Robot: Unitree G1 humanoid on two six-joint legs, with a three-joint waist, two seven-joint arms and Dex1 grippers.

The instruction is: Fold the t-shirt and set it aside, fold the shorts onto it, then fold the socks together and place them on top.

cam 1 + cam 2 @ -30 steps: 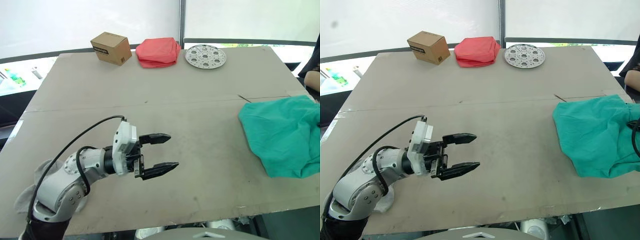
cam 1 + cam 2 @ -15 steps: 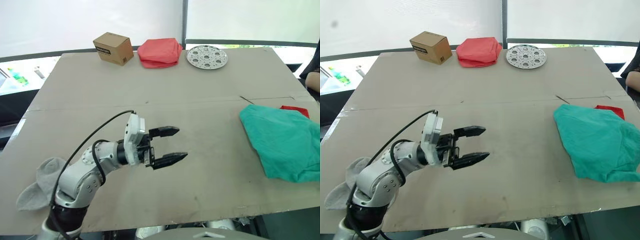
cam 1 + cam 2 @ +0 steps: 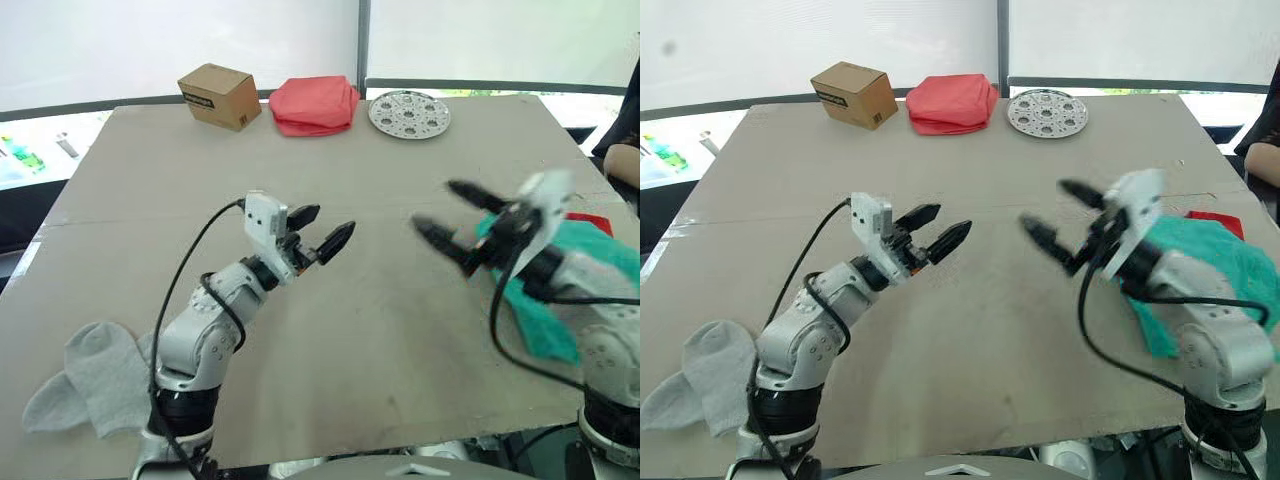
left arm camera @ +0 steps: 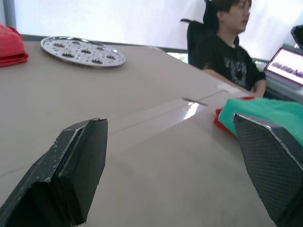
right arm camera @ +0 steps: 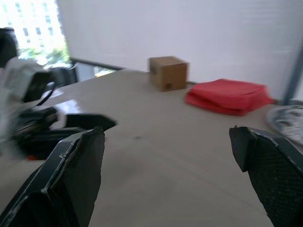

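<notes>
Table (image 3: 330, 390): I see 1 wide grey-brown top with all the garments and clutter on it; the middle, where I would fold, is bare.
Shorts (image 3: 1230, 262): a teal bundle at the right edge, loosely folded as far as I can tell, partly behind my right arm.
T-shirt (image 3: 1218, 220): I see just 1 deep red corner poking out from under the far side of the shorts. It lies beneath them, so I cannot judge whether it is folded.
Socks (image 3: 85, 385): the grey pair sits at the near left corner, spread loose and overlapping, well apart from the other 2 garments.
Salmon-pink cloth (image 3: 316, 104): a folded stack at the far edge, between the cardboard box (image 3: 215, 95) on its left and the perforated metal plate (image 3: 409, 113) on its right. Not part of my job.
Left gripper (image 3: 321, 229): raised over the table left of centre, fingers spread wide, holding nothing, pointing right and away from me.
Right gripper (image 3: 1058, 220): raised right of centre, just left of the shorts, fingers also spread wide and empty.
Person (image 4: 228, 49): seated beyond the right end of the table, in a black top, clear of my arms.
Progress: I judge that the first 2 steps can be counted done. The shorts lie folded, the socks are unpaired and far from the pile, and the shorts are stacked on the T-shirt in the asked order.
Left to do: in my view, only folding the socks together and placing them on top.
</notes>
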